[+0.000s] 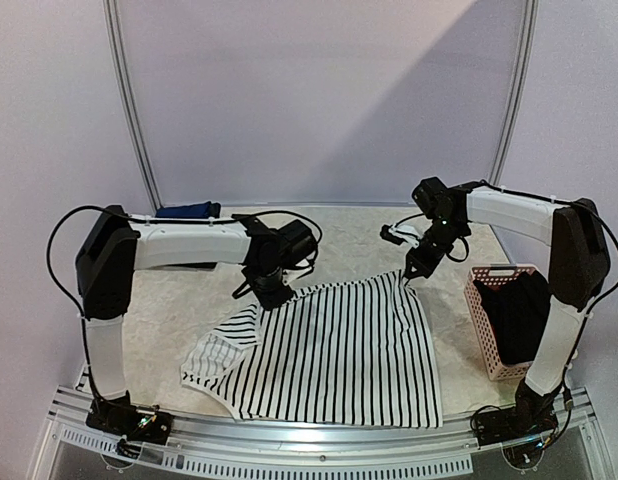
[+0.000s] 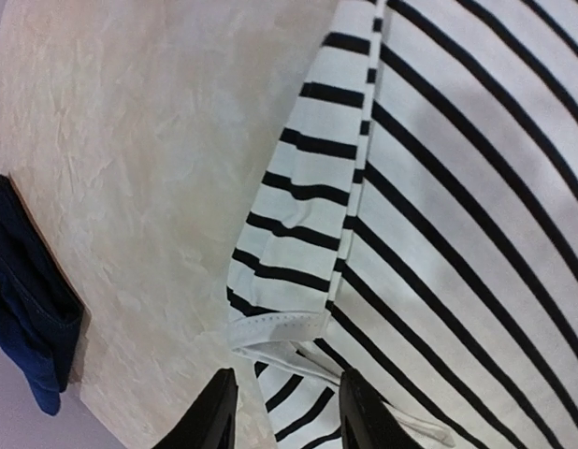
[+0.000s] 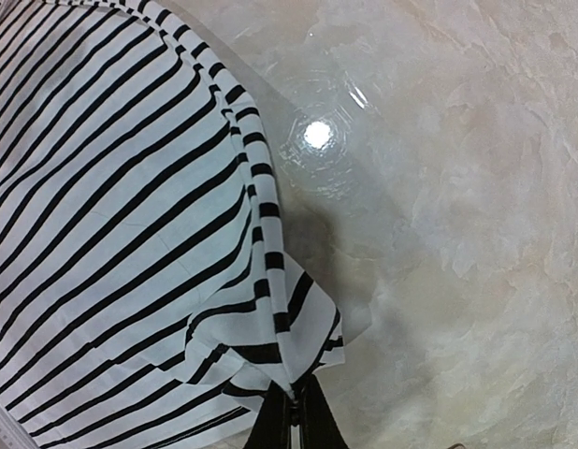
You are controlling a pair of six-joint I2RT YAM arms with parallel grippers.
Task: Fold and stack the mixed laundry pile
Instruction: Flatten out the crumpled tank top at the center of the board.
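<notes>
The right gripper (image 3: pixel 294 416) had its dark fingers pressed together on a bunched corner of the black-and-white striped tank top (image 3: pixel 130 215), whose cloth fanned out to the left in soft folds. To its right lay the pale marbled table (image 3: pixel 457 234), with a bright glare spot (image 3: pixel 317 134) just beside the hem.

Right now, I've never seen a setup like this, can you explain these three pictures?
Two robot arms are bolted at the near edge of a table. The wide picture looks down from above and behind them; the other two come from cameras on the wrists. A striped tank top lies spread on the table. The right fingers are pinched shut on one corner, lifting it. The left fingers stand open over a strap edge. A pink basket on the right holds dark clothes; a navy piece sits at the far edge.
</notes>
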